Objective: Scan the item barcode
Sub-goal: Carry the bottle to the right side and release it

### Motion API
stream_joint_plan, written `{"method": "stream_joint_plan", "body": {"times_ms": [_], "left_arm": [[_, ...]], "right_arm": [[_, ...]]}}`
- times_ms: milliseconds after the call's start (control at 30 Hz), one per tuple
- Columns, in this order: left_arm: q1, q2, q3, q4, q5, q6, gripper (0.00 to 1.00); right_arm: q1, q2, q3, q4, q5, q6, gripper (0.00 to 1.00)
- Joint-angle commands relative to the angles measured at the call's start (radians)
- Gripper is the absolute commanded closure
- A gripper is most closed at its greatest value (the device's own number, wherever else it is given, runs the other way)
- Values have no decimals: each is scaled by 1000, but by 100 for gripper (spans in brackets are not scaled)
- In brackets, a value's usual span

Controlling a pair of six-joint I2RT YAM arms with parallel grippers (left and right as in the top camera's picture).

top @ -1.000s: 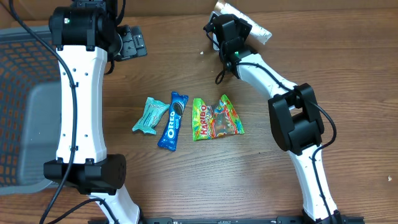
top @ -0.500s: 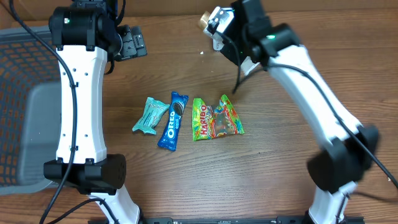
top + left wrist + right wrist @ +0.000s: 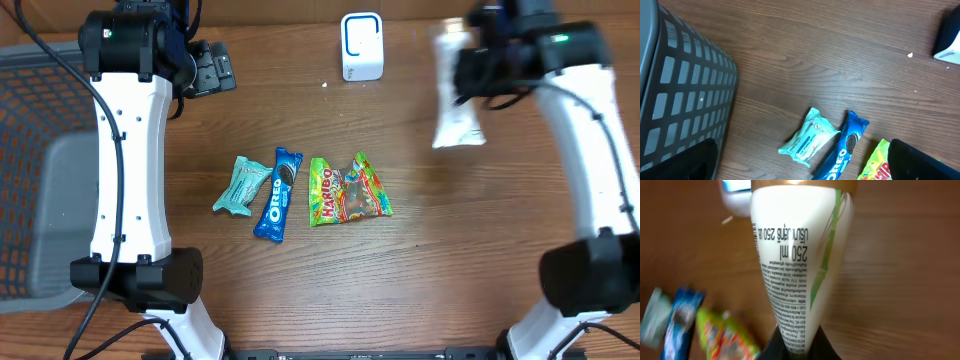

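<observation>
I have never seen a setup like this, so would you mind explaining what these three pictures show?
Two white robot arms stand at a wooden table. One picture looks down from above; the other two come from cameras on the wrists. On the table lie a teal snack wrapper, a blue Oreo biscuit pack and a colourful Haribo gummy bag; a small white box, probably the scanner, stands at the back and a grey mesh basket at the left. The right hand is shut on a white bottle with green print; the left hand is open and empty.
</observation>
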Motion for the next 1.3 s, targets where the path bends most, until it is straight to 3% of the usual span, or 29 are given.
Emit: {"method": "stream_joint_plan", "body": {"times_ms": [0,267,433,633,833,1033,1267], "left_arm": [[5,0,-2,1,-13,16,0],[5,0,-2,2,-13,16,1],[5,0,-2,1,-13,16,1],[5,0,-2,2,-13,16,0],[5,0,-2,2,-13,16,0],[5,0,-2,2,-13,16,0],[5,0,-2,2,-13,16,1]], "right_arm": [[-166,6,-102,31,24,281,96],[-386,49,-400,180,-1,357,96],[-413,56,-562,432,22,356,96],[-413,58,-609,594,83,291,96],[-432,58,-607,617,168,300,96],[-455,58,-607,546,230,502,96],[-523,57,-605,542,228,594,96]]}}
